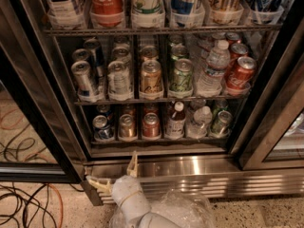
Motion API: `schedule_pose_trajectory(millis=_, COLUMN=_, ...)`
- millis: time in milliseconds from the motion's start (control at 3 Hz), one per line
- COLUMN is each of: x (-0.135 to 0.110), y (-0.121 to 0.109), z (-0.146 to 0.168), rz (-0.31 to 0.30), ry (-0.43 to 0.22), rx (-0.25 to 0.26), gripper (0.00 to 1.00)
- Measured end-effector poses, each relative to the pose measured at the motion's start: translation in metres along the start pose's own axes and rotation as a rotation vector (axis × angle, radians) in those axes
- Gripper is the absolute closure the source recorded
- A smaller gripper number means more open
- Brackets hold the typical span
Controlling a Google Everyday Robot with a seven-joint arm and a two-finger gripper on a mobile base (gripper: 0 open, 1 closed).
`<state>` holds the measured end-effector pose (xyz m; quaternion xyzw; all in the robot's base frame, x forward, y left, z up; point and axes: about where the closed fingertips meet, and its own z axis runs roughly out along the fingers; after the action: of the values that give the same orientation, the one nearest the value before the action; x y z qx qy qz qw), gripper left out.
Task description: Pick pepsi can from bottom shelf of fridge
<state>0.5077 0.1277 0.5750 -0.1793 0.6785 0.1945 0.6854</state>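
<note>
- The gripper (115, 175) is seen low in the view, in front of the stainless steel base (213, 170) of the fridge (266, 87). Its fingers (133, 163) are spread wide apart and nothing is held between them.
- The pepsi can (102, 128) is found upright at the left end of the bottom shelf (156, 140), above the gripper and well apart from it.
- A copper-brown can (127, 126) is placed just beside the pepsi can, followed by a red can (151, 125).

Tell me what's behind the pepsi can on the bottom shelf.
Another can's top shows behind the pepsi can; the rest is hidden. The open gripper sits below, at the fridge base.
</note>
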Motion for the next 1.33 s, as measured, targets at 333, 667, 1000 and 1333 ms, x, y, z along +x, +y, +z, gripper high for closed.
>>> schedule_pose_trajectory(millis=333, x=-0.004, y=0.009, z=0.004, rz=-0.026, ry=-0.015, rx=0.010, gripper=0.00)
schedule_pose_trajectory(millis=667, x=-0.009, y=0.011, z=0.010, rz=-0.067, ry=-0.010, rx=0.016, gripper=0.00)
schedule_pose_trajectory(millis=1000, x=-0.014, y=0.008, z=0.019, rz=-0.081, ry=-0.001, rx=0.018, gripper=0.00)
schedule_pose_trajectory(millis=1333, x=-0.016, y=0.006, z=0.030, rz=-0.077, ry=-0.002, rx=0.013, gripper=0.00)
